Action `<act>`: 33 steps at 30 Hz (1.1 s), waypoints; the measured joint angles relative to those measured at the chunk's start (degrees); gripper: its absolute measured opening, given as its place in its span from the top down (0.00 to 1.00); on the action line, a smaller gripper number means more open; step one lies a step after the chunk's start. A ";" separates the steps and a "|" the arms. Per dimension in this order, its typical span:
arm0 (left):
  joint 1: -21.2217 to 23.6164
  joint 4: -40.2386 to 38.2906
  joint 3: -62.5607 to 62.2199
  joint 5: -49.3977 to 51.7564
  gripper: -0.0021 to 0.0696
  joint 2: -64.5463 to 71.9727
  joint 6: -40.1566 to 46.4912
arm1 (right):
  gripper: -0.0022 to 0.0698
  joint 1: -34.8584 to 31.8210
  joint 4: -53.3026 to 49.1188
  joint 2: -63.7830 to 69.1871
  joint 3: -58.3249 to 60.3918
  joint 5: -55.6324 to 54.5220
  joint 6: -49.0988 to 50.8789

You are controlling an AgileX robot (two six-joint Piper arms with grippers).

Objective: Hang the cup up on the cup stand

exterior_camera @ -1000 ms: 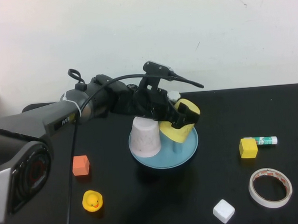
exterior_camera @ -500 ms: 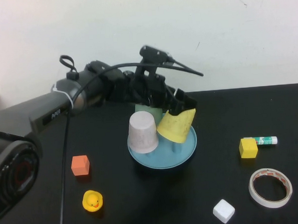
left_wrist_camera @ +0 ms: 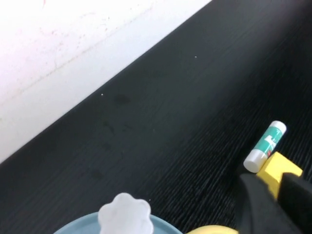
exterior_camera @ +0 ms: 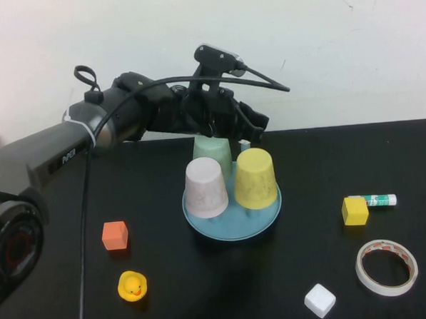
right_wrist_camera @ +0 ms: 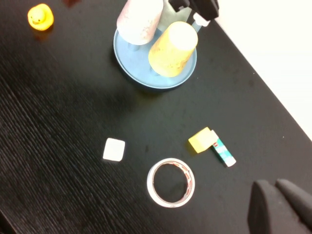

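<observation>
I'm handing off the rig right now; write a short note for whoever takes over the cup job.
Left claw: above and behind the cup stand, holding nothing.
Right claw: shut, empty, parked away from the stand, over the table near the tape roll.
Yellow cup: upside down on the stand, beside the white cup; a green cup sits behind them.
Done: the cup appears hung.
Left: draw the left arm away and check the cup sits steady.
</observation>
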 joint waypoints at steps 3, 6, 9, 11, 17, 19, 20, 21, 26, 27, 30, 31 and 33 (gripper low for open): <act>0.00 1.56 0.00 0.38 0.93 -1.10 0.59 | 0.97 0.00 -0.10 -0.14 0.00 0.00 0.00; -0.08 6.28 0.00 -0.49 0.96 -4.05 0.47 | 0.97 0.00 -0.10 -1.53 0.10 0.00 0.00; -0.08 13.46 0.00 -2.50 0.97 -8.74 -1.61 | 0.97 0.00 -0.20 -4.79 1.70 0.00 -0.11; -0.08 18.12 0.00 -3.26 0.97 -12.51 -3.48 | 0.97 0.00 -0.09 -7.89 4.49 0.00 -0.11; -0.08 33.23 0.00 -3.32 0.97 -25.46 -13.33 | 0.97 0.00 0.07 -19.69 20.70 -6.92 0.00; -0.08 39.52 0.00 -2.56 0.97 -29.48 -18.59 | 0.97 0.00 -0.04 -23.04 26.97 -10.20 0.00; -0.08 42.89 0.00 -2.01 0.97 -30.99 -20.68 | 0.97 0.00 -0.04 -24.21 29.87 -11.36 0.00; -0.08 46.20 0.10 -1.52 0.97 -32.80 -23.18 | 0.97 0.00 -0.04 -25.53 32.58 -12.55 0.00; -0.08 56.73 5.70 -1.71 0.97 -41.92 -30.59 | 0.97 0.00 -0.27 -29.35 42.29 -15.01 0.00; -0.08 57.78 8.00 -2.14 0.97 -44.04 -31.06 | 0.97 0.00 -0.26 -29.46 43.87 -15.25 0.00; -0.08 59.30 15.37 -3.48 0.97 -50.24 -31.65 | 0.97 0.00 -0.26 -29.59 48.11 -15.37 0.00; -0.08 60.09 18.04 -3.68 0.97 -52.49 -31.74 | 0.97 0.00 -0.16 -29.59 49.38 -15.37 0.00; -0.08 61.72 22.99 -5.25 0.97 -56.42 -32.12 | 0.97 0.00 0.25 -29.59 51.41 -15.18 0.00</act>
